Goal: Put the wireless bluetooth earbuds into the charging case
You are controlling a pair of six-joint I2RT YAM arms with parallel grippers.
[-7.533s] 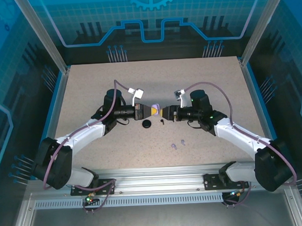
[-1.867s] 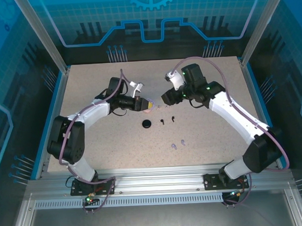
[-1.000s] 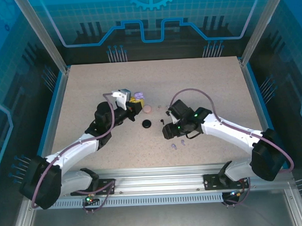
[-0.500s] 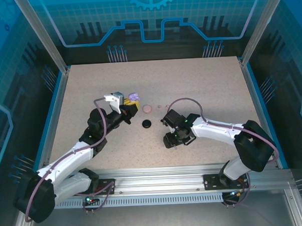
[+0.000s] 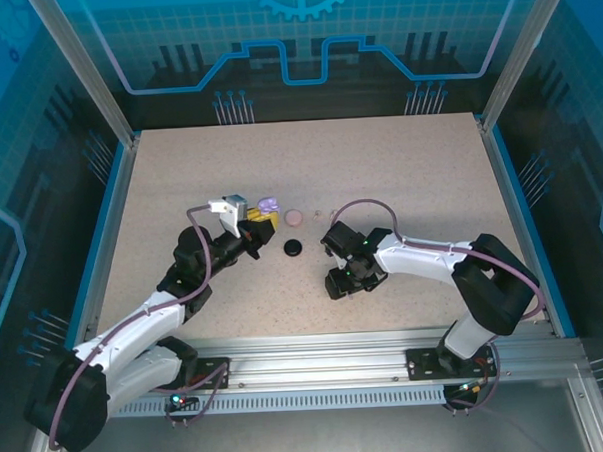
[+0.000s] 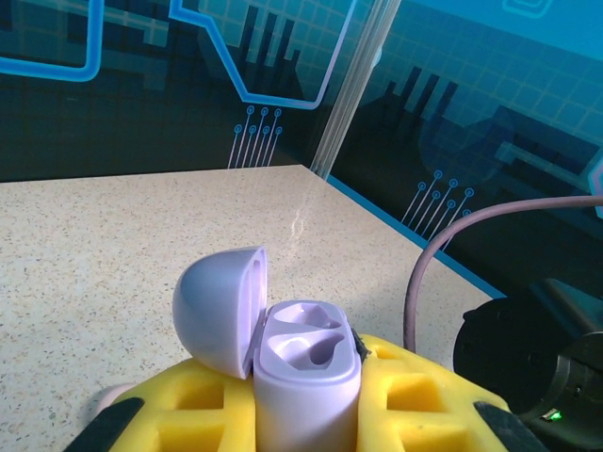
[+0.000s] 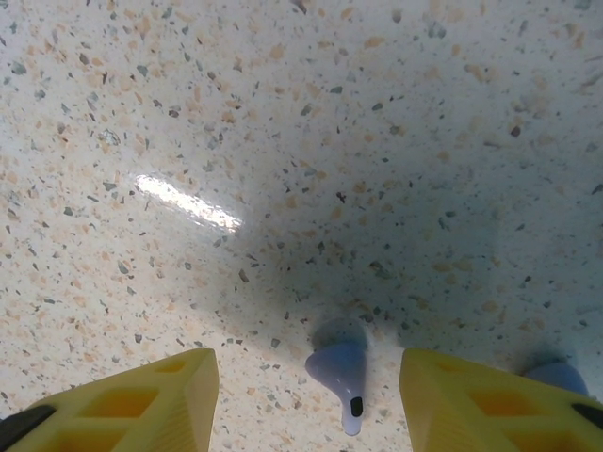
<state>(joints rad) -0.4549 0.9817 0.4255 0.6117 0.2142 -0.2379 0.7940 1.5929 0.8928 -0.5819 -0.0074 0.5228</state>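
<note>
— Right claw has dropped to the counter, released, straddling 1 lilac earbud.
— Stem?
— Across the closing line, between its fingers; right arm is nearer. Left claw clenches the open lilac charging case, far-left.

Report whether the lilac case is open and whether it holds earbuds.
Open and empty: the lilac case has its lid swung back, and both wells are bare.

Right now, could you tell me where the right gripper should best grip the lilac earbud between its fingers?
Probably by the rounded body of the lilac earbud, from straight above: it lies on the table, thin stem along the gap of the right gripper, whose jaws flank the body.
</note>
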